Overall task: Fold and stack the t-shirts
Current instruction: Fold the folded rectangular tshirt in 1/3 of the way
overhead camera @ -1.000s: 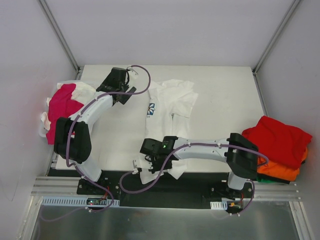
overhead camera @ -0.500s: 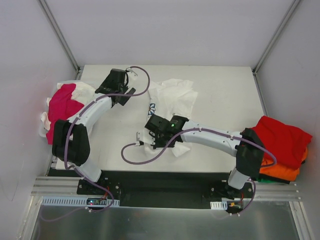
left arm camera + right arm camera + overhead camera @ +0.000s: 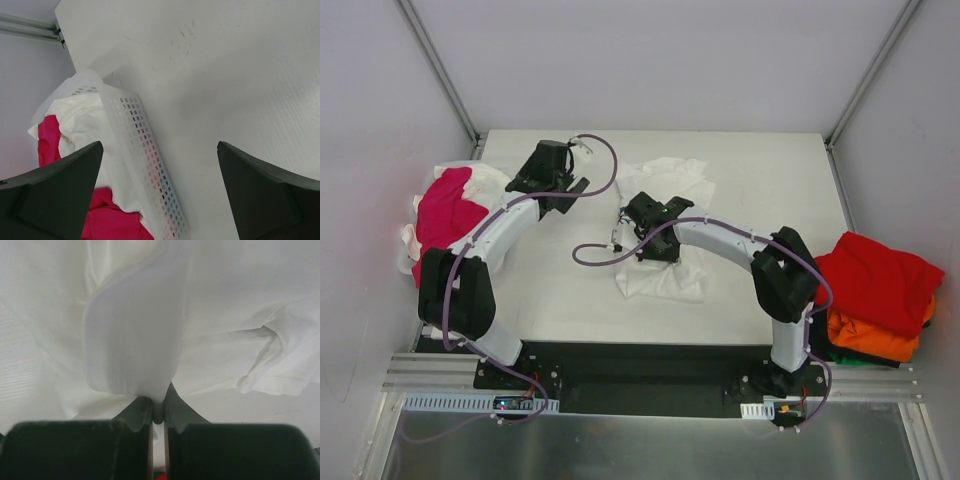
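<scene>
R gripper [image 3: 158, 407]: my 2 fingers clamped together on a fold of the white tee [image 3: 665, 275].
L gripper [image 3: 159, 147]: my 2 fingers wide apart, nothing between, over table [image 3: 760, 190] nr basket [image 3: 145, 155].
White tee: crumpled, mid-table, spreading twd 6 o'clock from my R gripper.
Basket: table's 9 o'clock edge; magenta tee [image 3: 445, 210] + white cloth inside.
Stack: red tee [image 3: 875, 275] on orange tee [image 3: 875, 338], 4 o'clock side.

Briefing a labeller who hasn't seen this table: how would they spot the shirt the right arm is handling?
Near the middle of the white table lies a crumpled white t-shirt, the right gripper shut on one fold. Unlike the red shirt and orange shirt piled at the right edge and the pink shirt in the left basket, it alone lies on the open tabletop.
</scene>
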`<act>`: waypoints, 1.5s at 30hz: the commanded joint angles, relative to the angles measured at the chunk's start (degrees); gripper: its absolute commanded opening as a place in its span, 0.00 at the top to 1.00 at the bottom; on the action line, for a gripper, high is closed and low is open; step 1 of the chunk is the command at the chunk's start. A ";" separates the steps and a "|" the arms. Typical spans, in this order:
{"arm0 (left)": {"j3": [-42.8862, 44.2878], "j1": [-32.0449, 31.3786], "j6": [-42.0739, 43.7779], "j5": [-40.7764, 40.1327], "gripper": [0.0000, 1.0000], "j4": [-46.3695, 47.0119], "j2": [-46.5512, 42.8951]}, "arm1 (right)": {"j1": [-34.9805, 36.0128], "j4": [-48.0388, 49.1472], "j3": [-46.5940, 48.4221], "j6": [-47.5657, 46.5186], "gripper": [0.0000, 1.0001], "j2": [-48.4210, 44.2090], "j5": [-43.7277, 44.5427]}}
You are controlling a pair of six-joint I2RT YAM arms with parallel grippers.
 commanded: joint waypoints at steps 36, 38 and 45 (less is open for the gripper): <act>-0.76 -0.60 -1.86 2.18 0.01 0.71 -1.10 | -9.52 4.09 17.67 -6.19 0.54 13.97 2.98; -0.85 -0.60 -1.86 2.18 0.01 0.71 -1.09 | -9.61 5.14 18.02 -6.28 0.44 14.23 4.12; -0.67 -0.52 -2.13 2.44 0.01 0.71 -0.92 | -10.75 7.16 20.83 -6.63 0.36 14.85 8.43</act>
